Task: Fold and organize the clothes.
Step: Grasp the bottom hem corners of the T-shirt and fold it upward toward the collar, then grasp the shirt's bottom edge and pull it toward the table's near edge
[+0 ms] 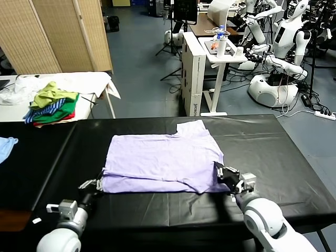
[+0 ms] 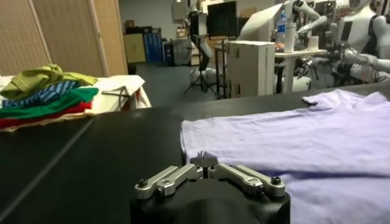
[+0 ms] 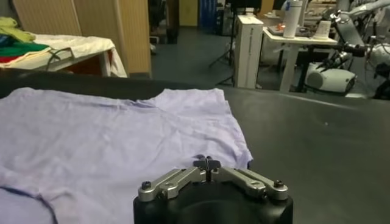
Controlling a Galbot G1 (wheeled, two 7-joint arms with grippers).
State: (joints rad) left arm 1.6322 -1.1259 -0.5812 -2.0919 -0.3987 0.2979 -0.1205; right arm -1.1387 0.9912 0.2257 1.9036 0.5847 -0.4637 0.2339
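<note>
A: Looking at the bench (image 1: 294, 157), how far along are you?

B: Early to midway, I judge. The T-shirt (image 1: 163, 163) lies flat in the middle of the black bench, and its near edge shows a doubled layer, so perhaps 1 fold is in. The far sleeve sticks out past the rectangle, so more folds and the tidying are left.

A: And your end effectors?

B: Both sit low at the near edge. My left end effector (image 1: 97, 184) is at the shirt's near left corner, fingers closed together with the tips at the hem; from the left wrist view (image 2: 207, 163) a bit of fabric may be pinched, but I can't be sure. My right end effector (image 1: 231, 178) is at the near right corner, likewise closed, tips right at the cloth edge (image 3: 207, 164).

A: What's the shirt like?

B: Thin lavender fabric, soft, lightly wrinkled, lying limp. The bench cover is smooth, black and slightly glossy.

A: Anything else around?

B: 1 pile of green, yellow, striped and red clothes (image 1: 52, 107) on a side table, well apart, and a light blue cloth (image 1: 6, 147) at the far left.
</note>
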